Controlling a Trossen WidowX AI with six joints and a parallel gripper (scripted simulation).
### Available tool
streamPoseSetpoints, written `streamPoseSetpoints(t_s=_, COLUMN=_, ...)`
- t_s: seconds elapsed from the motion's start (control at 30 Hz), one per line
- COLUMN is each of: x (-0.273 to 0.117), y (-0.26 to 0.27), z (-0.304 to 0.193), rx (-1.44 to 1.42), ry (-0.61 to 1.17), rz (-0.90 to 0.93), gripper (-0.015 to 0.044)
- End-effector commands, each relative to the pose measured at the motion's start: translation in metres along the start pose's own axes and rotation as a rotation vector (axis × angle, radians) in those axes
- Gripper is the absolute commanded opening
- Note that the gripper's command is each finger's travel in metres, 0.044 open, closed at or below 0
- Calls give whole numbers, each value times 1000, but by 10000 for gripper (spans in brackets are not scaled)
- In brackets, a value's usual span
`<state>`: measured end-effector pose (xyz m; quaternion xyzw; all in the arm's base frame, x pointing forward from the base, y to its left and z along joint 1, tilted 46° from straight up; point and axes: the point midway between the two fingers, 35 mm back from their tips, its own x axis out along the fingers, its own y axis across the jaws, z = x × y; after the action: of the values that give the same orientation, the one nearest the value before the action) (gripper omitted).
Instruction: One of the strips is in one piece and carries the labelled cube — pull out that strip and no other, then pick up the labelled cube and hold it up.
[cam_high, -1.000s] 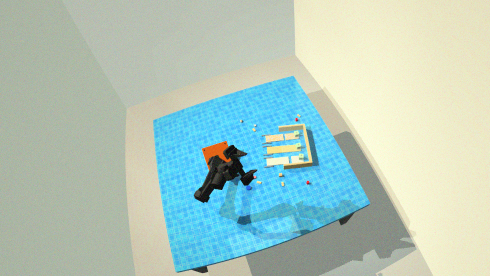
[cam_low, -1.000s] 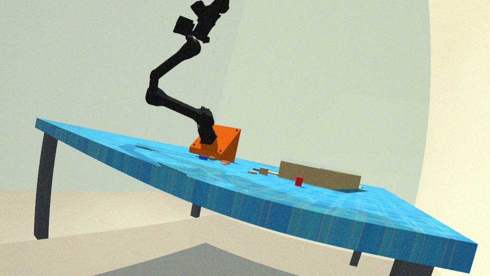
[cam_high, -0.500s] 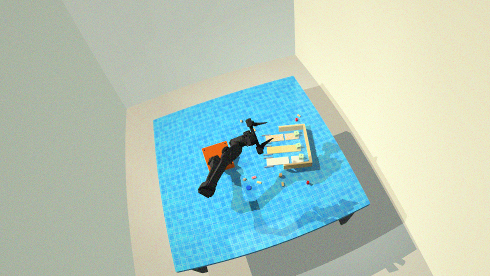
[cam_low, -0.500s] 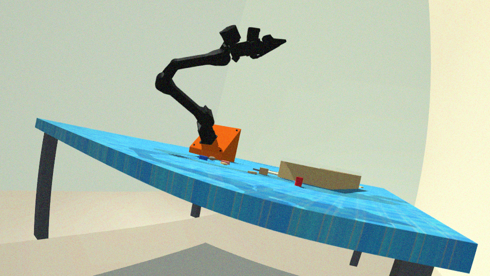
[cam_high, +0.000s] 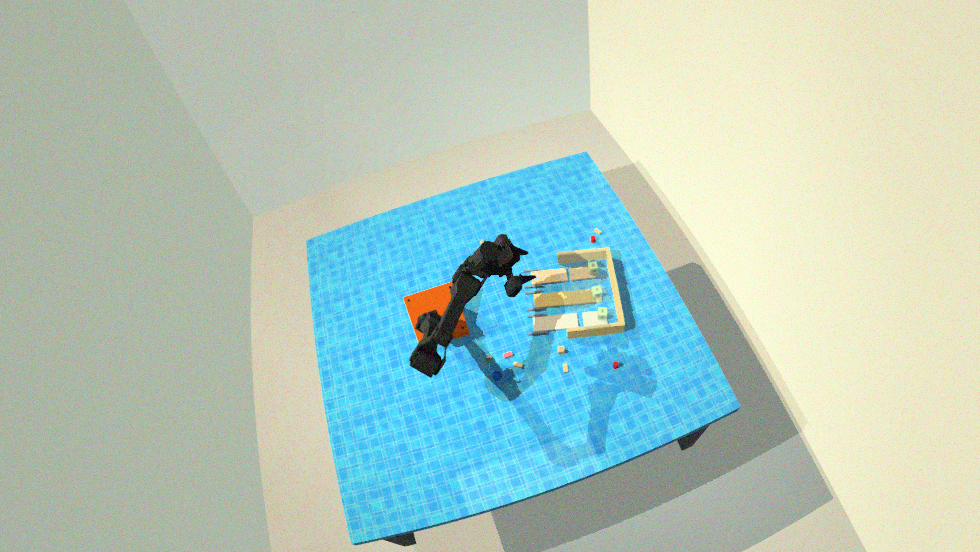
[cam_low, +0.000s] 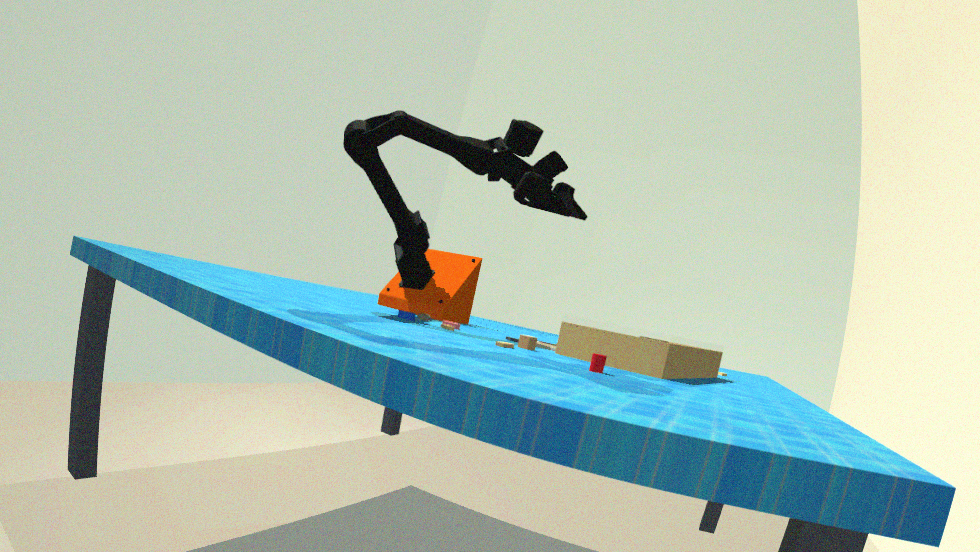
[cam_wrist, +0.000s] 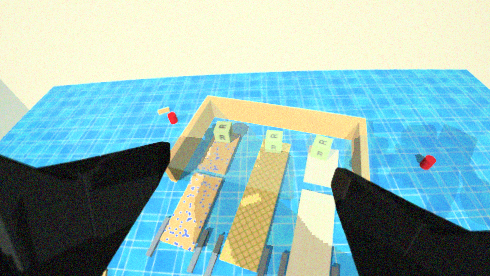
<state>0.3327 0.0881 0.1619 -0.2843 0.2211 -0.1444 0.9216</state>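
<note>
My gripper (cam_high: 530, 265) (cam_low: 584, 218) (cam_wrist: 252, 163) is open and empty, high above the table, before the strips' near ends. The middle strip (cam_high: 576, 298) (cam_wrist: 267, 177), tan with a lattice pattern, looks unbroken. A pale green lettered cube (cam_high: 596, 292) (cam_wrist: 273, 141) sits at its far end. The spotted strip (cam_high: 548, 276) (cam_wrist: 190, 210) on the left in the wrist view and the white strip (cam_high: 555, 322) (cam_wrist: 317, 215) on the right are each split by a gap. Similar lettered cubes (cam_wrist: 222, 131) (cam_wrist: 321, 147) sit on their far pieces.
A wooden three-sided wall (cam_high: 617, 294) (cam_low: 610, 348) (cam_wrist: 285, 110) surrounds the far ends. Thin grey rails (cam_wrist: 157, 237) flank the near ends. Red cylinders (cam_wrist: 172, 118) (cam_wrist: 427, 162) stand or lie outside the wall. Several small blocks and a blue disc (cam_high: 497, 375) lie nearer the orange base (cam_high: 428, 299).
</note>
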Motion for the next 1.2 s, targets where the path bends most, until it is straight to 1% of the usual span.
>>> streamPoseSetpoints(t_s=0.0, x=7, y=6, z=-52, rx=-142, ry=123, rz=-78, gripper=400)
streamPoseSetpoints(t_s=0.57, x=8, y=7, z=-54, rx=-149, ry=127, rz=-81, gripper=400)
streamPoseSetpoints(t_s=0.67, x=19, y=10, z=-53, rx=-140, ry=183, rz=-76, gripper=321)
streamPoseSetpoints(t_s=0.87, x=62, y=17, z=-60, rx=-87, ry=432, rz=-79, gripper=164)
streamPoseSetpoints(t_s=1.07, x=97, y=14, z=-75, rx=-12, ry=684, rz=-128, gripper=6)
streamPoseSetpoints(t_s=1.17, x=112, y=9, z=-85, rx=30, ry=813, rz=-168, gripper=0)
